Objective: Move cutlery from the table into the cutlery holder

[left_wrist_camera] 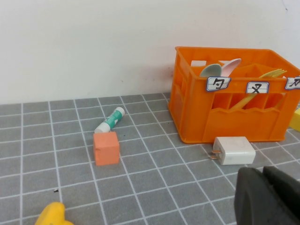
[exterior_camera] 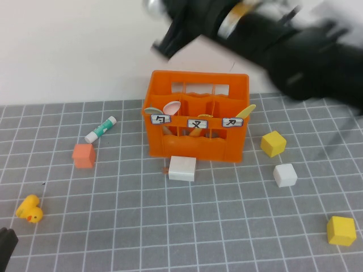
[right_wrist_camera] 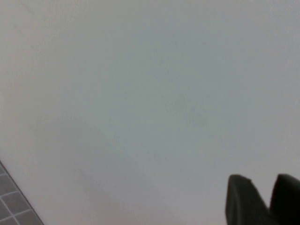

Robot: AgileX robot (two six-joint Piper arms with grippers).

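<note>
The orange cutlery holder stands at upper centre of the grey worktop, already holding the mint spoon, pink spoon, yellow fork and yellow knife. No cutlery is left outside, so the task looks finished. The right gripper is raised above the holder and the left gripper sits at lower left; the left's jaws are shut on nothing, the right's are partly open, and I cannot tell whether they are moving.

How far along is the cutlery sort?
Looks done: mint spoon, pink spoon, yellow fork and yellow knife all stand in the orange cutlery holder. No cutlery shows on the table. In hand: nothing; the right claw is raised toward the wall, the left claw sits low near the yellow duck. Left: nothing visible.
</note>
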